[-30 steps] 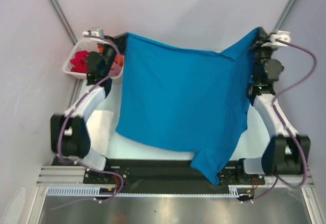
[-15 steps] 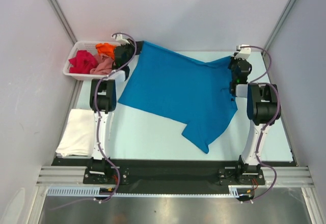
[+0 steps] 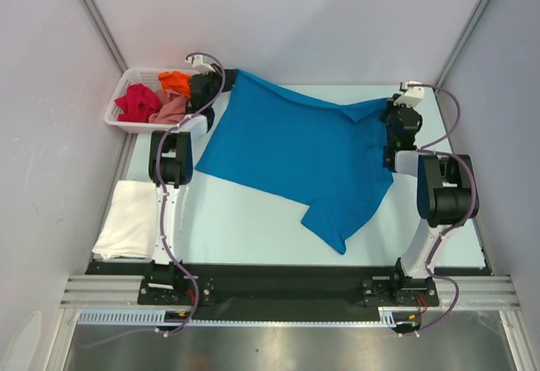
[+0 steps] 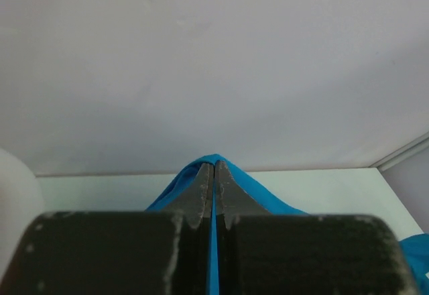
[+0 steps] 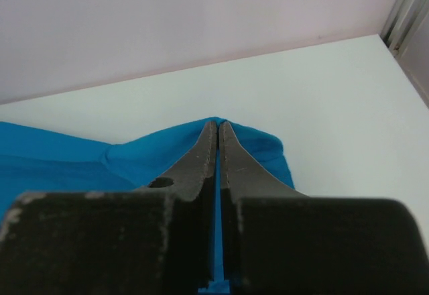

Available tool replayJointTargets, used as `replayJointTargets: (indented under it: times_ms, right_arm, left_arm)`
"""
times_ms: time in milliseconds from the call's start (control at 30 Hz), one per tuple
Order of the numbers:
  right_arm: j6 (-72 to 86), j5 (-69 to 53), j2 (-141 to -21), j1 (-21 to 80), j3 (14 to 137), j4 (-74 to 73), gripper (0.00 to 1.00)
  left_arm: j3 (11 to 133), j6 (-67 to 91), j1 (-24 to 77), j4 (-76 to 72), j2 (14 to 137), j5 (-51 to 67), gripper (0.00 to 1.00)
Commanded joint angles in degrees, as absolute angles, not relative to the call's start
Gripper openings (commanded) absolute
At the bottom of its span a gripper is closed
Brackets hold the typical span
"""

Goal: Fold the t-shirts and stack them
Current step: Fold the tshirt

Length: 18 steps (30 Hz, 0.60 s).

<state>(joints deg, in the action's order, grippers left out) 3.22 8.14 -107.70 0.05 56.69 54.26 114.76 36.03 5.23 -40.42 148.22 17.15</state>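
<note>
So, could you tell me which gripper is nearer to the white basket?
Left. The left gripper is just beside the right end of the white basket, shut on the blue t-shirt; the right gripper grips the shirt far across the table.

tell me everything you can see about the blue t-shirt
The blue t-shirt is bright, plain, soft-looking cloth. It is opened out and lies mostly flat but skewed on the pale table, with light wrinkles. One short sleeve juts toward the near edge. Its far left corner is pinched in the shut left gripper, and a bunched edge at its far right is pinched in the shut right gripper. Nothing lies on top of it.
</note>
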Motion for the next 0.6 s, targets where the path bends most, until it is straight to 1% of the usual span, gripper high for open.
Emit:
replayJointTargets:
  times_ms: [0, 100, 200, 333, 567]
  right_arm:
    - [8.3, 10.2, -101.0, 1.8, 53.8, 50.6, 0.0]
    - [11.2, 10.9, -97.1, 2.4, 53.1, 43.6, 0.0]
    - [13.6, 10.2, -94.8, 2.4, 51.4, 39.9, 0.0]
    - [15.2, 9.6, -92.6, 2.7, 49.6, 36.8, 0.0]
    - [17.5, 9.7, -87.5, 3.6, 46.8, 31.7, 0.0]
  left_arm:
    - [113.9, 36.0, 4.7, -37.7, 145.7, 17.0, 0.0]
    - [114.3, 35.7, 4.6, -33.8, 145.1, 17.0, 0.0]
    - [111.7, 36.9, 4.0, -32.7, 143.4, 16.4, 0.0]
    - [107.8, 38.2, 3.6, -32.3, 141.3, 16.0, 0.01]
    - [105.6, 37.2, 3.1, -26.7, 138.7, 13.8, 0.0]
